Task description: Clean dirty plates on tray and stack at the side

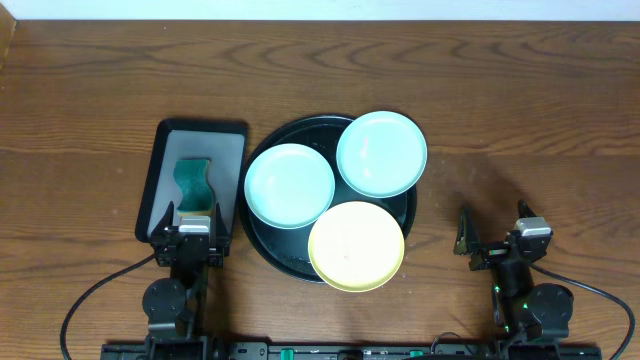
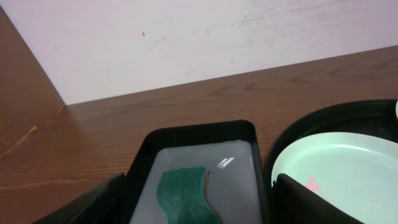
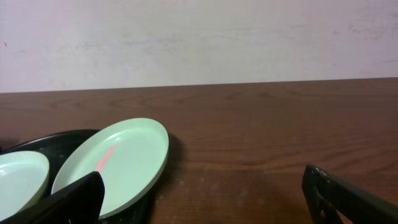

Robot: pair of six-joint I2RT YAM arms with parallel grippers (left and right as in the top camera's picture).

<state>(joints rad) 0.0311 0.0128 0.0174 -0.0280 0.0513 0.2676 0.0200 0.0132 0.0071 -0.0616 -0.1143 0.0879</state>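
Note:
Three plates lie on the round black tray (image 1: 262, 243): a mint plate (image 1: 289, 185) at its left, a second mint plate (image 1: 381, 153) at the back right, tilted on the rim, and a yellow plate (image 1: 356, 246) in front. An orange-red smear shows on the left mint plate (image 2: 348, 168) and a red streak on the right one (image 3: 118, 162). My left gripper (image 1: 193, 220) stands open at the near end of a grey rectangular tray (image 1: 232, 160), with a green sponge (image 2: 186, 196) lying on the tray below and just ahead of its fingers. My right gripper (image 1: 497, 232) is open over bare table to the right of the black tray, holding nothing.
The grey rectangular tray (image 2: 236, 162) lies just left of the black tray (image 2: 336, 118), almost touching it. Brown wooden table runs behind and to the right of the plates. A pale wall stands at the table's far edge. Cables trail from both arm bases at the front.

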